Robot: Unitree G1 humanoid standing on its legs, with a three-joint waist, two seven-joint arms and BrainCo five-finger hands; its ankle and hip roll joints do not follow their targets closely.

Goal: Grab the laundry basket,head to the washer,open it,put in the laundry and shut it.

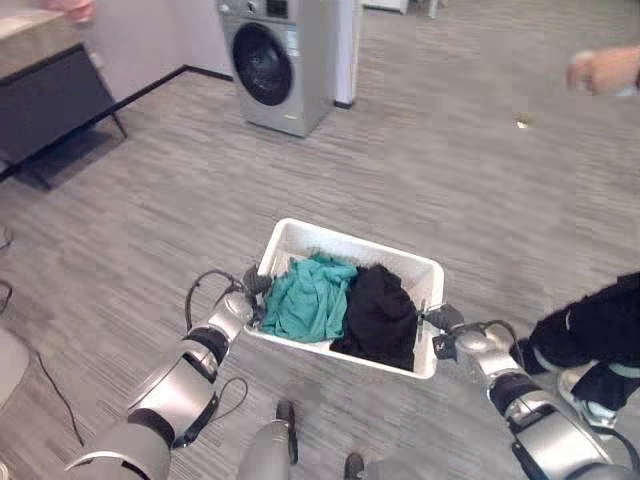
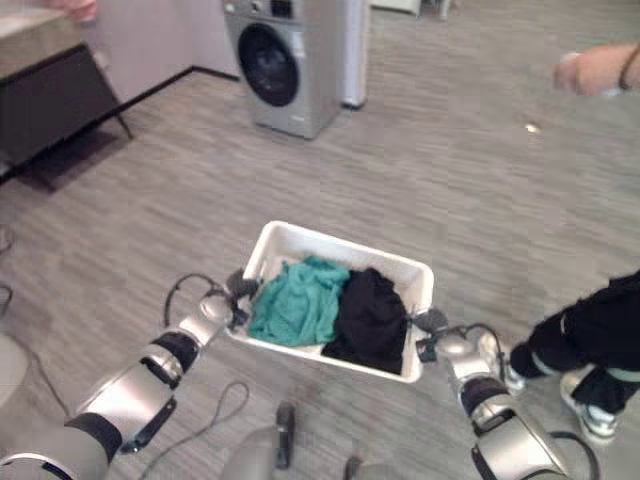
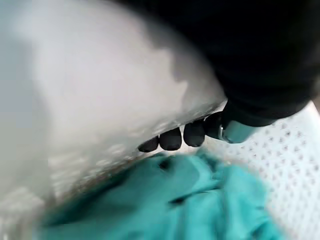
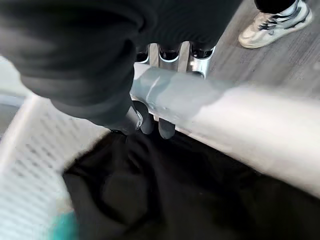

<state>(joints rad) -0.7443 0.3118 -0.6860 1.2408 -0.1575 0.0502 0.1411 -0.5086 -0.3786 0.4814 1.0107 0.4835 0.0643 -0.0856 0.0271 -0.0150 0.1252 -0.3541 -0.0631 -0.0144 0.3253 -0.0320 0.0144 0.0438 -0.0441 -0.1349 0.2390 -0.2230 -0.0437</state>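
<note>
right wrist view: fingers curled round basket rim

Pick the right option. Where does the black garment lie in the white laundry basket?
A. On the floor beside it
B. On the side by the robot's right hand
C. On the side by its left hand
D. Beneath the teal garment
B: the black garment fills the laundry basket end by the right hand; the teal garment lies by the left hand.
</note>
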